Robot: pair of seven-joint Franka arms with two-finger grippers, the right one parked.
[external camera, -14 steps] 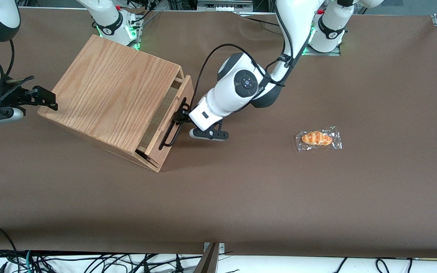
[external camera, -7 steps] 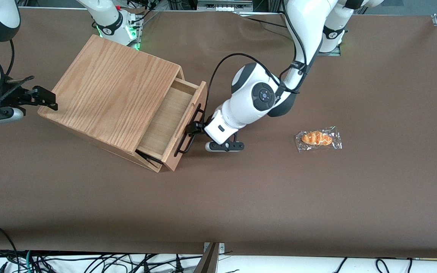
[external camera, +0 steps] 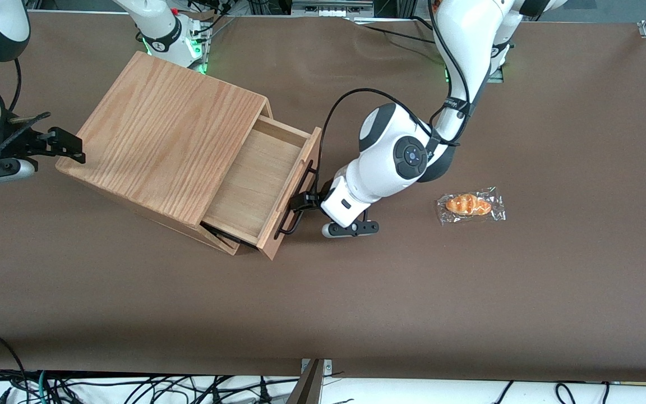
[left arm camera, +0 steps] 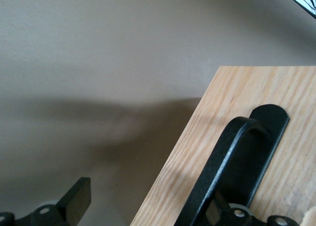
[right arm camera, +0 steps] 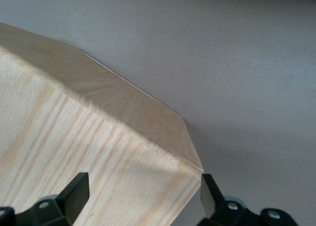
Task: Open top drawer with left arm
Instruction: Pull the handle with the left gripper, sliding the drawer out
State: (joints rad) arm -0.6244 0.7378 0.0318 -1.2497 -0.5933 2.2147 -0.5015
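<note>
Front view: top drawer [external camera: 255, 182] of oak cabinet [external camera: 169, 137] stands pulled well out, bare inside, toward the working arm's end of brown table [external camera: 525, 292]. Left arm [external camera: 401, 157] w/ gripper [external camera: 302, 201] fingers open at drawer's black bar handle [external camera: 295, 199]. Wrapped pastry [external camera: 470, 205] lies apart, toward working arm's end.

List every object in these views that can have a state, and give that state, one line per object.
top drawer: pulled well out of the cabinet, inside empty
bar handle: open gripper near its middle
gripper: at the drawer front, open at the bar handle
lower drawer: closed, only its edge showing
cabinet: upright on the table, set at an angle
wrapped bread roll: lying flat, wrapper sealed, untouched
</note>
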